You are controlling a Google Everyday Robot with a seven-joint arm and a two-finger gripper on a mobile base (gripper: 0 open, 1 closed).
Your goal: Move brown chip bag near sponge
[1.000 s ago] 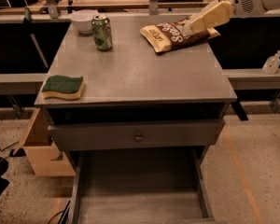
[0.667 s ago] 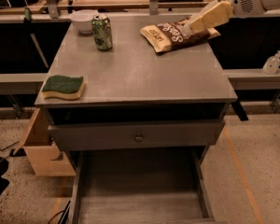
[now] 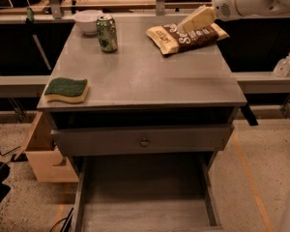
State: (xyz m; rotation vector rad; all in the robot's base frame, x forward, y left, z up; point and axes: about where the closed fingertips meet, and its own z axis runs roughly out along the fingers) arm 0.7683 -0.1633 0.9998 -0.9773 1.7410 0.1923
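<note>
- Camera view: the bag (image 3: 186, 38) lies flat on the table (image 3: 150, 76), to the right of the can (image 3: 107, 33) and well apart from it, close to the right edge.
- The sponge (image 3: 66, 89) lies to the left of the can and much nearer to the camera, at the front left corner. It is well apart from the bag.
- A bowl (image 3: 87, 21) stands just behind the can, a little to the left.
- The gripper (image 3: 199, 18) is to the right of the can, over the far edge of the bag. I cannot tell whether it touches the bag there, or whether it is spread, pressed together, or pinching the foil.
- I judge the bag to be light, soft and crinkly, with slippery foil. It will bend and sag when lifted, and the chips inside can break under a hard squeeze.
- A good place to take hold is probably a pale end seam or a raised fold at the edge, where the foil is flat and thin.
- The way to the sponge passes in front of the can, so the bag should go clear of it.
</note>
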